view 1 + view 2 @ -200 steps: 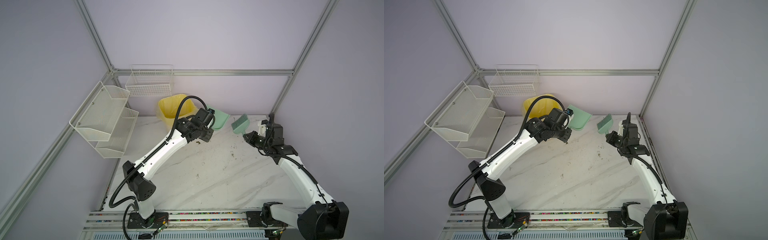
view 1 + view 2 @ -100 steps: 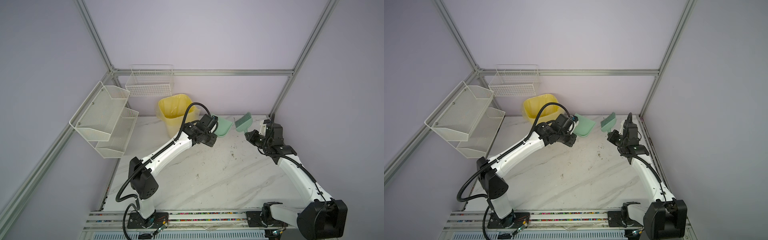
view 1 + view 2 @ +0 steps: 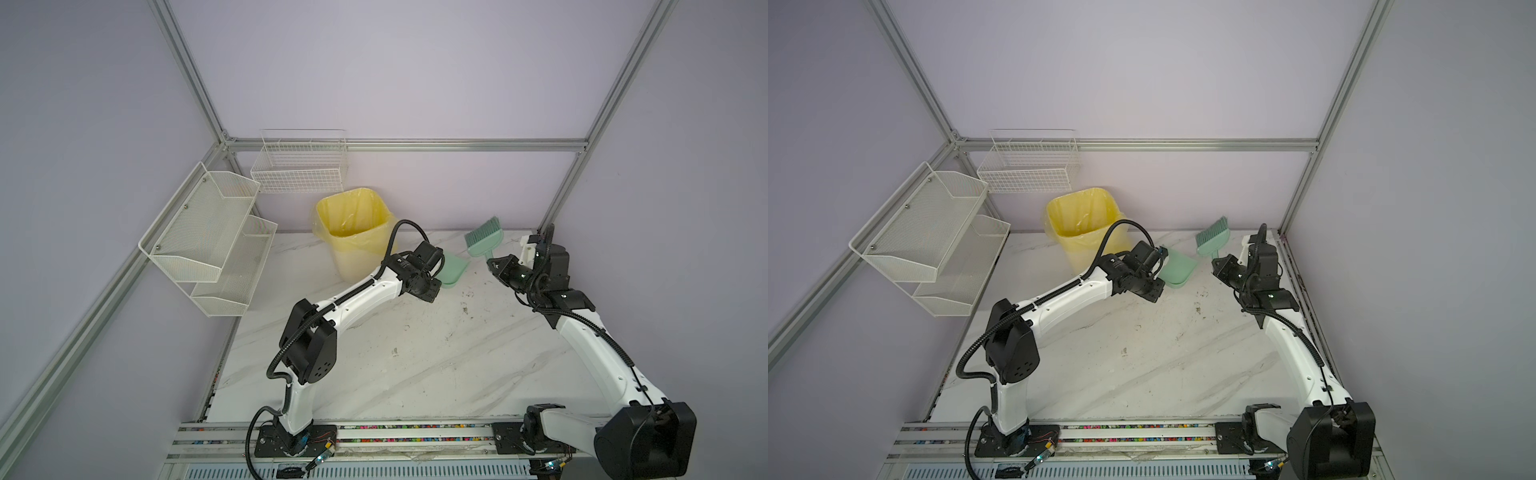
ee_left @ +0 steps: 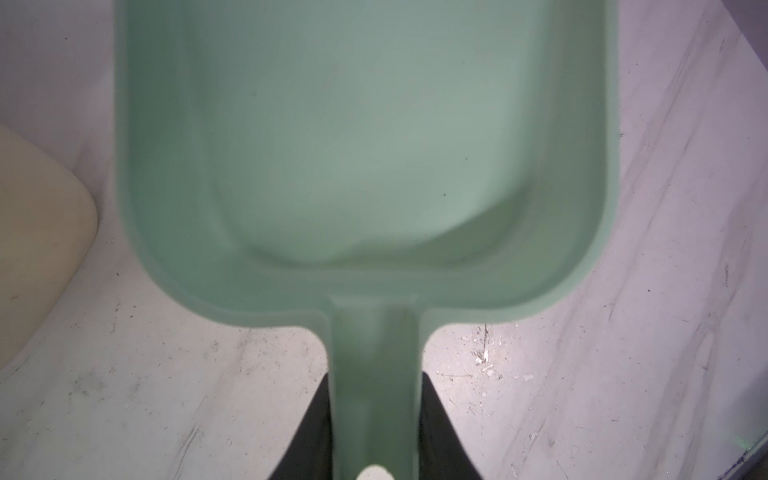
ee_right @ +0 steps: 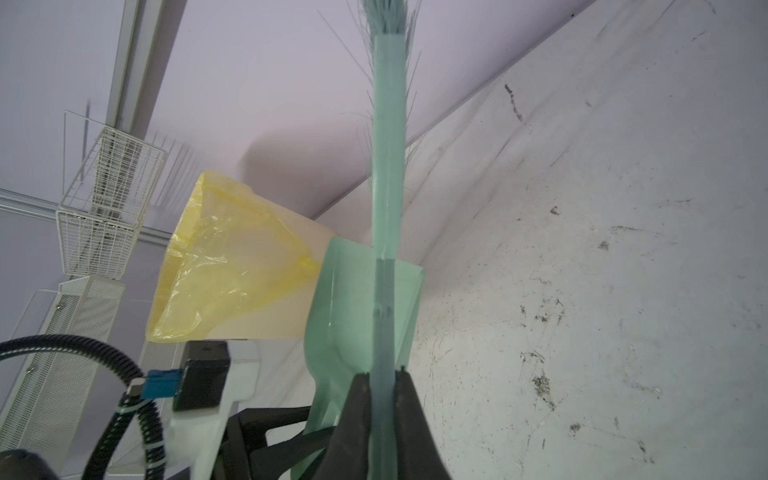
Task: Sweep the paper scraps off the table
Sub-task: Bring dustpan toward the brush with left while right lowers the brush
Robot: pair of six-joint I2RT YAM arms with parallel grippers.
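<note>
Clamping stiff, light dustpan [image 4: 365, 145] by handle, left gripper [image 4: 376, 415]; right gripper [image 5: 381, 382] pinches brush [image 5: 388, 166] handle; bin [image 3: 357, 262] at dustpan's 10 o'clock.

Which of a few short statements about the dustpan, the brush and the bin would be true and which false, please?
1. The left claw grips the mint-green dustpan by its handle. True.
2. The dustpan is full of orange paper wads. False: its tray is empty.
3. The right claw hangs open, holding nothing. False: it is shut on the handle of the mint-green brush.
4. A bin with a yellow liner stands upright at the back of the table, beside the dustpan. True.
</note>
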